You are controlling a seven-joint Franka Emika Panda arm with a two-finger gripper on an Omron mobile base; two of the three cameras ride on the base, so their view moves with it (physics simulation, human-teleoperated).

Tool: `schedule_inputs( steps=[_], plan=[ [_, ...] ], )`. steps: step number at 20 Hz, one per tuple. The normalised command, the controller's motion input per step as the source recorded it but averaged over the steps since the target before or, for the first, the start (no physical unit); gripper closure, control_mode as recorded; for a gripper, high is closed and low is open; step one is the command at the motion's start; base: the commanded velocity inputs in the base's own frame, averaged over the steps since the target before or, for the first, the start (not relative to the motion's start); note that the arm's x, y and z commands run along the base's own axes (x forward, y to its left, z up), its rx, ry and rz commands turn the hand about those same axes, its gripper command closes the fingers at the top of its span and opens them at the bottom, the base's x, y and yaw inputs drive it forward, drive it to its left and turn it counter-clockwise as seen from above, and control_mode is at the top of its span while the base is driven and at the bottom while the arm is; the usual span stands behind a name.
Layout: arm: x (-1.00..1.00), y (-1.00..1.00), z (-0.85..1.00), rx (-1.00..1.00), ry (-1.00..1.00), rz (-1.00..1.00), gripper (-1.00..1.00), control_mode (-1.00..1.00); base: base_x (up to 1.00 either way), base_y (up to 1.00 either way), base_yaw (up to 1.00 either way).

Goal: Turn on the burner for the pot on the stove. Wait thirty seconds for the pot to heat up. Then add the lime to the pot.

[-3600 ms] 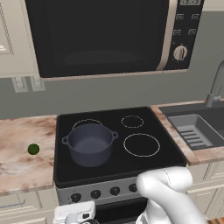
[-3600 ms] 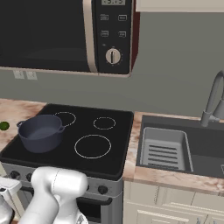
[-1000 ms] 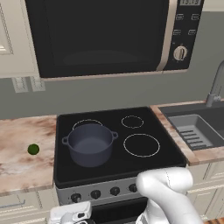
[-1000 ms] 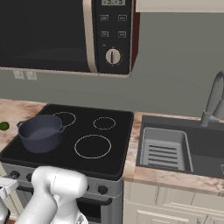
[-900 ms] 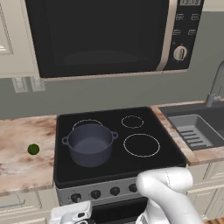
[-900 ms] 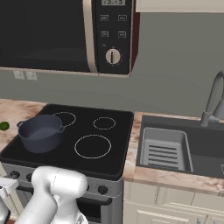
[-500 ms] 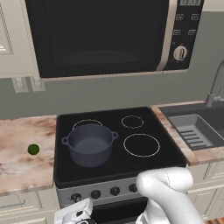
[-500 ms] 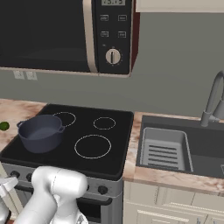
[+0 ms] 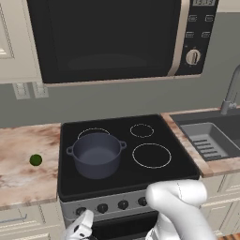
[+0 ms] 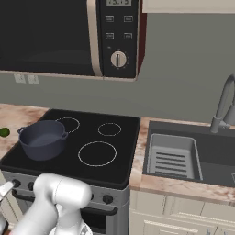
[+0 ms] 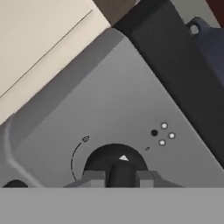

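The dark grey-blue pot [image 9: 96,154] [image 10: 42,139] stands on the front left ring of the stove [image 9: 140,174] [image 10: 123,166]. On the counter left of the stove lies the small green lime [image 9: 35,160] [image 10: 3,132]. My gripper [image 9: 82,227] [image 11: 116,175] is low at the stove's grey front, at the left end of the knob row. In the hand view its fingers are shut on a black round knob [image 11: 114,158], whose white pointer shows just above them. A corner of the pot [image 11: 211,41] appears at the top right of that view.
A black microwave [image 9: 112,37] hangs above the stove. A dark grey sink [image 9: 211,138] [image 10: 174,153] with a tap lies to the right. More black knobs [image 9: 123,205] line the stove front. Beige cabinet fronts [image 11: 39,39] sit beside the stove.
The jaws have closed on the leftmost knob, and the hand has rolled far round in place. Pot and lime have not moved.
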Motion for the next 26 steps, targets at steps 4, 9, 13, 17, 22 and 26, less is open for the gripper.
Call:
schedule_inputs(
  steps=[4,9,13,17,22,26],
  plan=[
    [0.0,0.15,-0.21,-0.57,0.1,0.0,1.0,-1.0,0.0,0.0,0.0],
    [0.0,0.04,-0.07,-0.5,0.12,0.0,1.0,-1.0,0.0,0.0,0.0],
    [0.0,0.0,0.0,-0.38,0.15,0.0,1.0,-1.0,0.0,0.0,0.0],
    [0.0,0.0,0.0,-0.18,0.11,0.0,1.0,-1.0,0.0,0.0,0.0],
    [0.0,0.0,0.0,-0.09,0.05,0.0,1.0,-1.0,0.0,0.0,0.0],
    [0.0,-0.11,0.0,-0.01,0.04,-0.04,-1.0,-1.0,0.0,0.0,0.0]
  ],
)
